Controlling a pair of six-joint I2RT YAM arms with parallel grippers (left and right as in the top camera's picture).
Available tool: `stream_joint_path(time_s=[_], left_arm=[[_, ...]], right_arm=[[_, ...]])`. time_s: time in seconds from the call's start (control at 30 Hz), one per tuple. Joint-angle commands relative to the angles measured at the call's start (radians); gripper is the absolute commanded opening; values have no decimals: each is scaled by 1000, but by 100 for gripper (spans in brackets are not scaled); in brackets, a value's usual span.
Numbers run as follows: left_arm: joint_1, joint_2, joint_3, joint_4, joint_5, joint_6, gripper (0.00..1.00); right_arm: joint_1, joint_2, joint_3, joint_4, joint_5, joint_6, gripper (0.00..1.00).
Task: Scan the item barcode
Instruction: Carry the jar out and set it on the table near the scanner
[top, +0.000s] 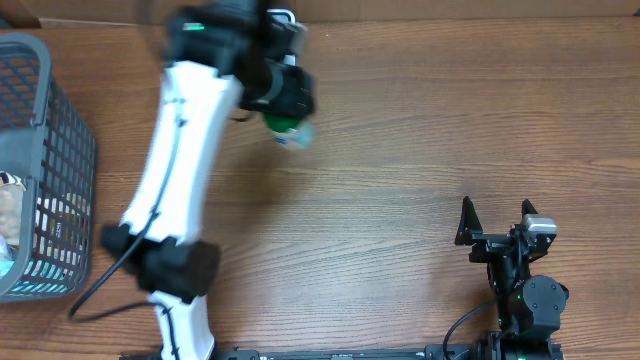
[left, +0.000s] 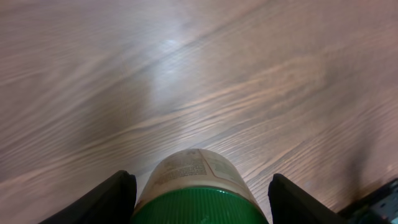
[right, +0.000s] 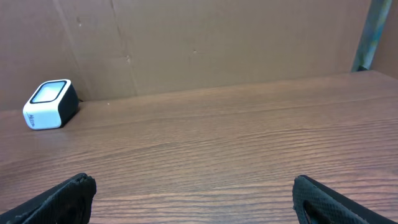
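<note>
Green-capped bottle (left: 189, 171) sat clamped in the left gripper (left: 200, 186), over the wooden table (top: 420, 120).
Small and rigid by the look, probably light plastic; its smooth wall and paper label could slip, so the cap end, with a finger on either side, seemed the surest hold. White scanner (right: 50, 104) stood by the back wall, well apart, nothing between. Mesh basket (top: 60, 150) lay far left; the right gripper (right: 193, 186) rested with jaws wide apart, holding nothing.

The white left arm (top: 185, 150) reaches from the table's (top: 400, 150) near edge toward its far edge, left gripper (top: 287, 112) clamped on a green-capped plastic bottle (left: 193, 180). The black right gripper (top: 497, 215) sits at the near right corner, fingers (right: 68, 196) wide apart.
</note>
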Motion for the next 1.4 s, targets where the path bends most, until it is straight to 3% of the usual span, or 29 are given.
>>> stream_joint_path(time_s=[0.0,0.5,0.73,1.13,1.23,1.37], left_arm=[[-86,77,-8,32,2,-35,36],[-249,310,-10,226,-128,-180,36],[-275,317,-32,376,-274,-236,37],[-284,317,-190,531,-283,-294,38],[-284,317,-199,543,-283,-294,49],[-284,317,-199,553,-280,-294,71]], right_arm=[[-4,-5,-10,2,3,0,100],[-4,-5,-10,2,3,0,100],[-4,-5,-10,2,3,0,100],[-4,-5,-10,2,3,0,100],[-4,-5,-10,2,3,0,100],[-4,-5,-10,2,3,0,100]])
